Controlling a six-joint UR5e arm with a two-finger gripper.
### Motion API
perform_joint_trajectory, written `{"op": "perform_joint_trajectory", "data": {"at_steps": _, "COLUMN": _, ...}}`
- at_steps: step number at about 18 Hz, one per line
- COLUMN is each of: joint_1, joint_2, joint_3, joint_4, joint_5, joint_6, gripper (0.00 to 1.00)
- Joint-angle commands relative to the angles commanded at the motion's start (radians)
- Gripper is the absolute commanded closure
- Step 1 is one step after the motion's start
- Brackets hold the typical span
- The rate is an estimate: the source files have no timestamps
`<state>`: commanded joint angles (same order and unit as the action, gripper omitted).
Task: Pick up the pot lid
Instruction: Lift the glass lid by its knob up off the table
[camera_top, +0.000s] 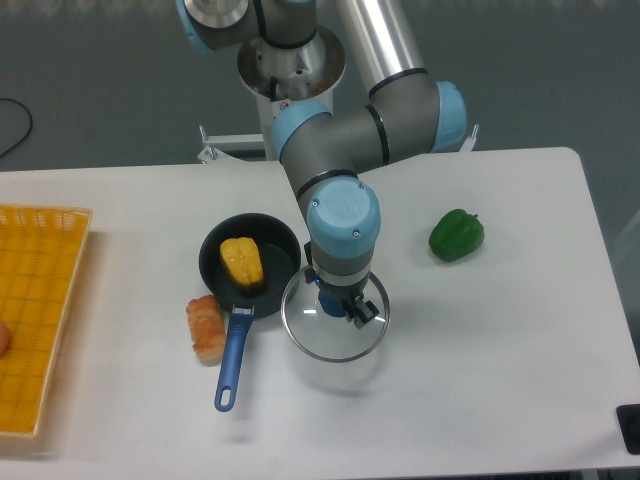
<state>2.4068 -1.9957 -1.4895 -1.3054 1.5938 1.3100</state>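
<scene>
The gripper (340, 300) points down over the pot lid, right of the pan. The pot lid (338, 350) is a clear round disc with a thin rim and a blue knob (332, 303). My fingers stand on either side of that knob and look shut on it. The wrist and gripper body cover the lid's upper part. The lid hangs clear of the table.
A black pan (284, 258) with a blue handle (232, 362) holds a yellow object (242, 262). Beside it lies an orange-brown item (206, 328). A green pepper (457, 236) lies at the right, and a yellow crate (60, 240) at the left.
</scene>
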Motion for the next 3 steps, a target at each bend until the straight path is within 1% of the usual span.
{"op": "perform_joint_trajectory", "data": {"at_steps": 3, "joint_1": 0.000, "joint_2": 0.000, "joint_3": -0.002, "joint_4": 0.002, "joint_5": 0.000, "joint_6": -0.002, "gripper": 0.42}}
